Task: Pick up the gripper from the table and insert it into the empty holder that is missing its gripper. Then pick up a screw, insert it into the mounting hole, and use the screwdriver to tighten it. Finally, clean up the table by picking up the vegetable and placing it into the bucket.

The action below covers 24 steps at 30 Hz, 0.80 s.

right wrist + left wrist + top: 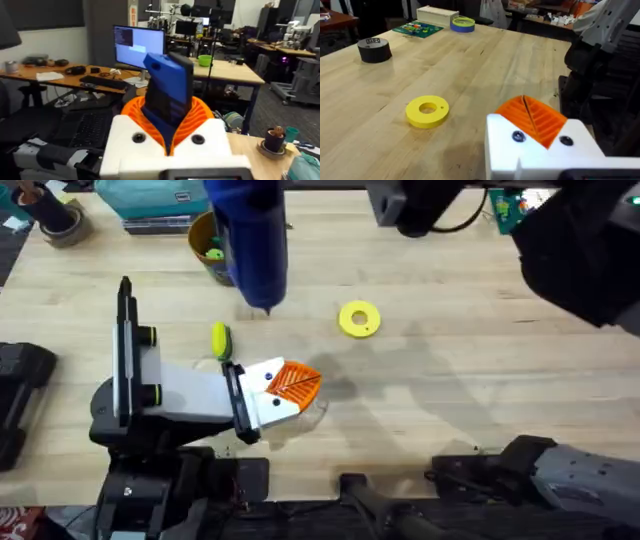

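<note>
Your right gripper [167,135] is clamped on the screwdriver [250,240], orange ribbed pads pinching its smooth blue cylindrical body; in the overhead view it hangs at 12 o'clock above the table [450,380], long axis near vertical, thin bit tipped down toward 6. Your left gripper [290,385] rests low at center, white mounts and ribbed orange fingers pressed together, holding nothing. The round bucket [205,240] sits at 11 o'clock. The small oval vegetable [220,338] lies just beside the left arm, at 10 o'clock from its fingers
</note>
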Available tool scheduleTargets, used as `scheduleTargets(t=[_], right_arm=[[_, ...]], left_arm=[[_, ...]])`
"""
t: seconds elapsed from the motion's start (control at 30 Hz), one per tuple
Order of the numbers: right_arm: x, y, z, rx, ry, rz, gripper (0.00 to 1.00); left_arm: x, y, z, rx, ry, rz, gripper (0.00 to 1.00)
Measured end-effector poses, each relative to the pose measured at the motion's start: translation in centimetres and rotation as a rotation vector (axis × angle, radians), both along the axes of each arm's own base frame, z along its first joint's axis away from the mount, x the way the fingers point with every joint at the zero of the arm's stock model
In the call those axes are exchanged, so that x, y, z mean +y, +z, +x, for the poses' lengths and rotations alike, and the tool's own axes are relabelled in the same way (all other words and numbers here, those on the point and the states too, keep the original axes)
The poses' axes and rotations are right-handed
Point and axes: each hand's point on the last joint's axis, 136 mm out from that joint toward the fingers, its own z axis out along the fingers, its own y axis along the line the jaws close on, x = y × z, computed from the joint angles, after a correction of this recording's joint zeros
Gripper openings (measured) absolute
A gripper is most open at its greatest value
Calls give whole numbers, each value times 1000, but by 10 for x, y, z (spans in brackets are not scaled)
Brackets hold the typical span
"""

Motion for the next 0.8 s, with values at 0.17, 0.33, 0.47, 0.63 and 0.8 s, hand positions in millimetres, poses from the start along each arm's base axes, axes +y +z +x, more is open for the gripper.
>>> scheduleTargets(t=[0.17,0.33,0.47,0.63,0.8], right_arm=[[0,-3,-4,8,24,-11,23],[0,-3,-5,11,31,-14,23],[1,-3,-7,10,37,-15,23],[5,-3,-14,9,61,-15,23],[7,-5,-23,-3,98,-22,23]], left_arm=[[0,0,0,0,0,0,8],[0,0,0,0,0,0,8],[0,0,0,0,0,0,8],[0,0,0,0,0,0,8],[0,0,0,0,0,0,8]])
